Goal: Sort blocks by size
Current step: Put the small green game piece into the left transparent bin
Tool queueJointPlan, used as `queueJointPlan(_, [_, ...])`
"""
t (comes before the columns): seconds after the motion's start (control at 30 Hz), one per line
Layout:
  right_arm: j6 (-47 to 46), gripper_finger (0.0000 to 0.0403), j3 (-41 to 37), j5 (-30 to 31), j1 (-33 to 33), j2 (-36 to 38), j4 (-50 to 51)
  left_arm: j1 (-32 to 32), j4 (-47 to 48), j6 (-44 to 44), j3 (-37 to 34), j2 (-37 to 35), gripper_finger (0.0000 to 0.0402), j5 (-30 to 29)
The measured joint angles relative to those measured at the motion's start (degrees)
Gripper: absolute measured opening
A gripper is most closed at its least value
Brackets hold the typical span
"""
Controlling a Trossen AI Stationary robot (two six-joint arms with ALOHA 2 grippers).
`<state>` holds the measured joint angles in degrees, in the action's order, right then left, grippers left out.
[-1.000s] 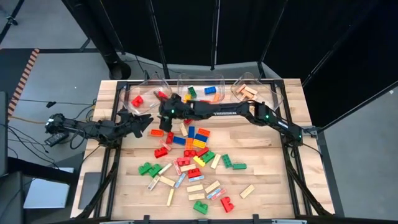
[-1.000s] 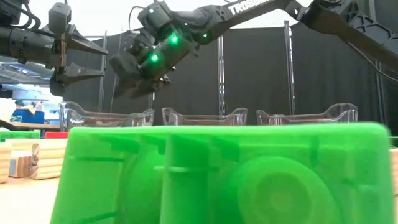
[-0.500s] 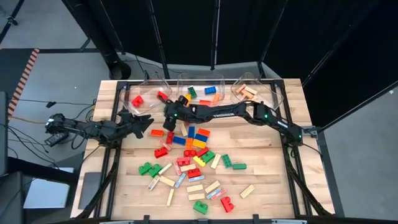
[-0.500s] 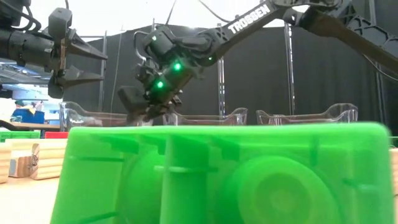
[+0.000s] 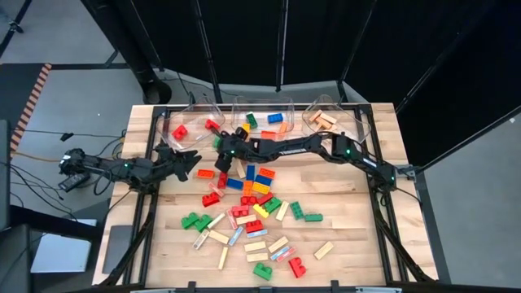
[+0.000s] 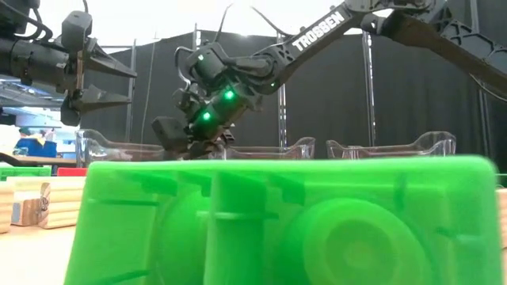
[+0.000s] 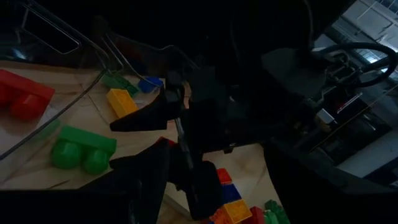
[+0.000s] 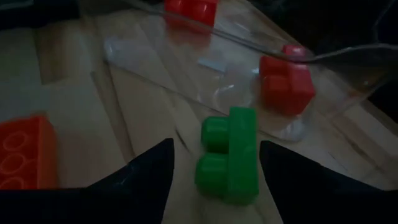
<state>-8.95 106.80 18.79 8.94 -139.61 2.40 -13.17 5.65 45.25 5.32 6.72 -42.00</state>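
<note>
Right gripper [image 8: 214, 163] open, empty, astride small green two-stud plastic brick [image 8: 229, 154].
Centre, lower, then close; avoid clear plastic bin [image 8: 298, 127] wall.

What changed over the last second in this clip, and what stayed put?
The right hand came down from mid-air to just above the table beside the left bin. Its open fingers now straddle a small green block on the wood without gripping it. Nothing was picked up or released. The left hand stayed raised and open, and the loose blocks and bins did not move.
</note>
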Motion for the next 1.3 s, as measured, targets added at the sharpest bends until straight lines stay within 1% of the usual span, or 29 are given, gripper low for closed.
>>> queueJointPlan(0.13, [-0.1,0.0249,0.0,-0.33,-0.03,0.0,-0.23,0.0,0.07,0.0,0.0,0.02,0.0269,0.0])
queueJointPlan(0.27, [-0.46,0.0247,-0.02,-1.31,-0.43,-1.86,-0.28,0.0,0.18,0.0,0.0,0.01,0.0269,0.17])
queueJointPlan(0.37, [-2.39,0.0245,0.17,-1.43,-0.77,-2.67,-0.75,0.0,0.24,0.0,0.0,0.0,0.0269,0.19])
queueJointPlan(0.4, [-2.57,0.0245,0.2,-1.18,-0.84,-2.64,-0.55,0.0,0.22,0.0,0.0,0.0,0.0269,0.18])
queueJointPlan(0.5, [-1.58,0.0245,0.15,2.37,-0.94,-2.67,-1.17,0.0,0.26,0.13,0.0,0.0,0.0269,0.16])
queueJointPlan(0.53, [-1.25,0.0245,0.31,2.4,-0.81,-2.67,-1.45,0.0,0.26,0.13,0.0,0.0,0.0269,0.15])
queueJointPlan(0.6, [-2.25,0.0245,1.23,0.92,-0.32,-2.71,-0.78,0.0,0.26,0.15,0.0,0.0,0.0269,0.15])
queueJointPlan(0.7, [-6.83,0.0245,2.44,-2.55,-0.14,-2.67,3.22,0.0,0.19,0.18,0.0,0.0,0.0269,0.15])
queueJointPlan(0.77, [-7.49,0.0243,3.34,-5.12,-0.61,-2.57,5.62,0.0,0.13,0.18,0.0,0.0,0.0269,0.13])
queueJointPlan(1.0, [-1.76,0.0224,6.85,-11.84,-3.92,-2.58,11.05,0.0,0.22,0.04,0.0,0.02,0.0269,0.11])
queueJointPlan(1.1, [-1.02,0.0214,7.83,-12.24,-5.3,-2.59,12.93,0.0,0.23,0.04,0.0,0.02,0.0269,0.11])
queueJointPlan(1.3, [5.83,0.0209,10.69,-11.17,-6.18,-2.76,12.98,0.0,0.31,0.02,0.0,0.02,0.0269,0.11])
